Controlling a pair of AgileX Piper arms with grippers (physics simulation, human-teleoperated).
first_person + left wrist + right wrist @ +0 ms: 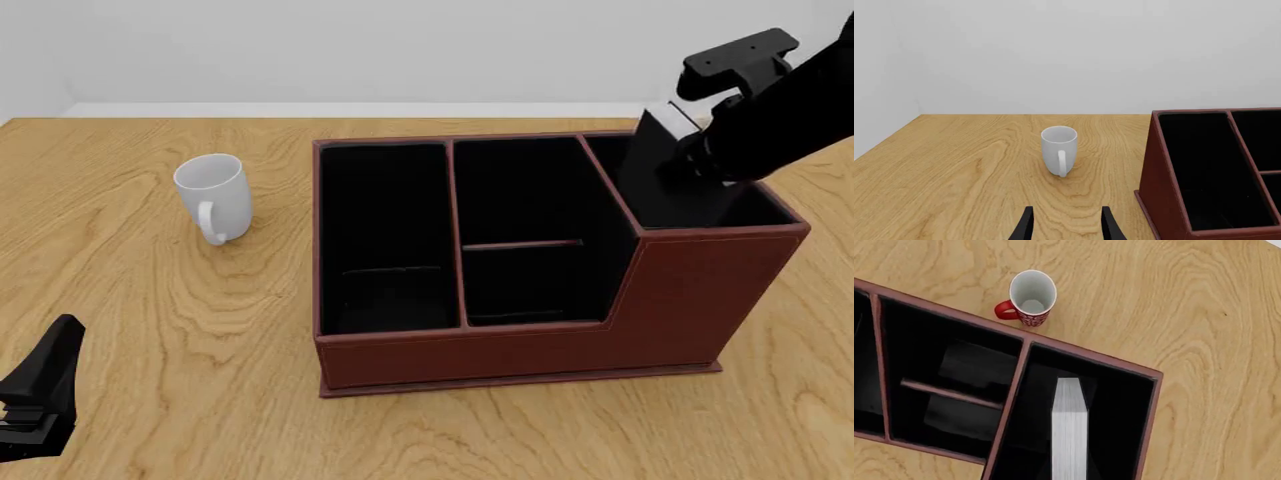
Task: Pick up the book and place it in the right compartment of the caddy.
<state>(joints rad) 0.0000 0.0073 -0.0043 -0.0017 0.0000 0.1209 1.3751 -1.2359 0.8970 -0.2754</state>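
Book (1069, 430), plain and unlettered, stands in the right compartment (747, 215), clenched by the right pincer (687, 165).

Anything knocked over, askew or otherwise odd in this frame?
Nothing stands out. The caddy sits flat, the white mug and the red mug stand upright, and the book is going edge-up into the right compartment, leaning a little, under the right gripper.

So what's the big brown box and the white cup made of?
The caddy looks like reddish-brown leather, or imitation: matte walls, stitched-looking edges, black lining. The white mug looks like glazed ceramic: smooth, plain, softly shiny. Being a render, neither is certain.
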